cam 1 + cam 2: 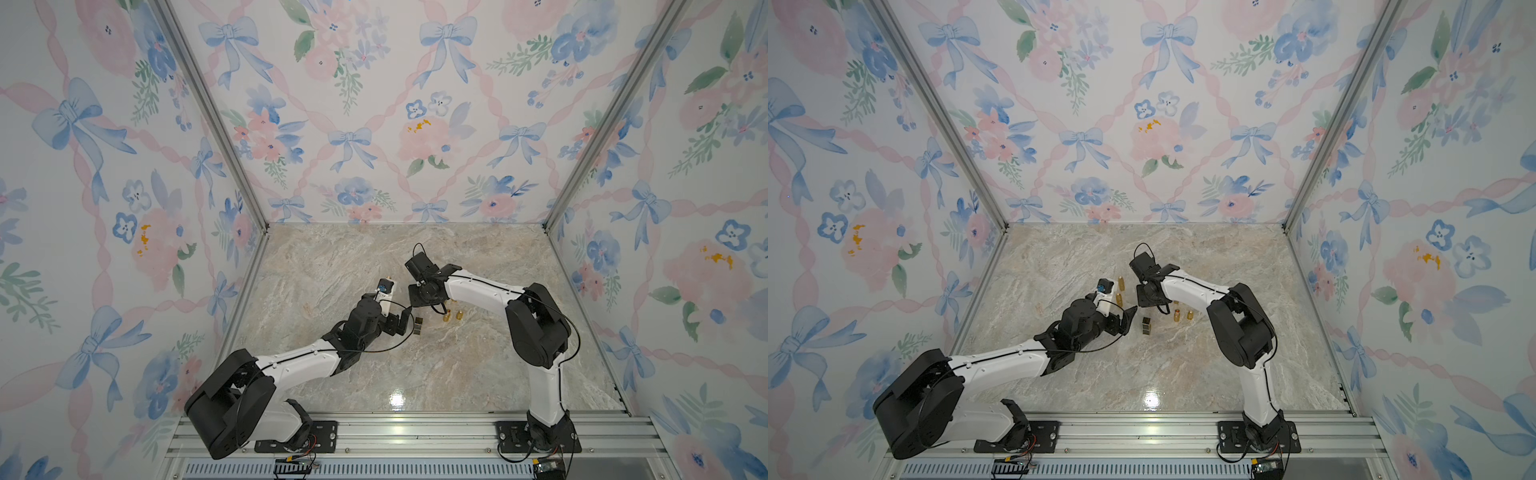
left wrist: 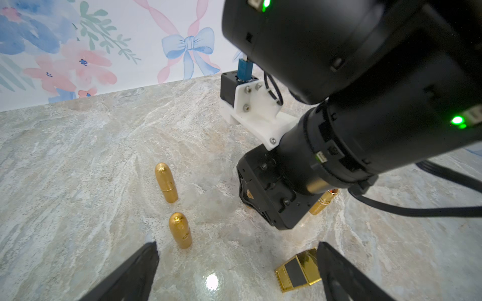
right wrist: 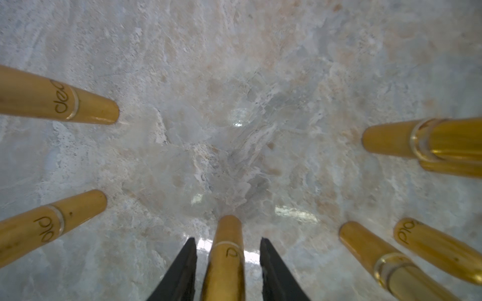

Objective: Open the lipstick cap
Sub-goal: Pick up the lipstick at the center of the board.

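A gold, bullet-shaped lipstick (image 3: 226,263) stands upright on the marble desk (image 3: 234,78), untouched between the parted jaws of the right pincer (image 3: 228,241); the left pincer (image 2: 237,246) gapes wide.

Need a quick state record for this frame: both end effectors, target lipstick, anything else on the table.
surface: marble table
right end effector: open, fingers flank a standing gold lipstick, gaps both sides
left end effector: wide open, empty
other lipsticks: five, gold, around it in the right wrist view
extra: gold-and-black square case near the left end effector
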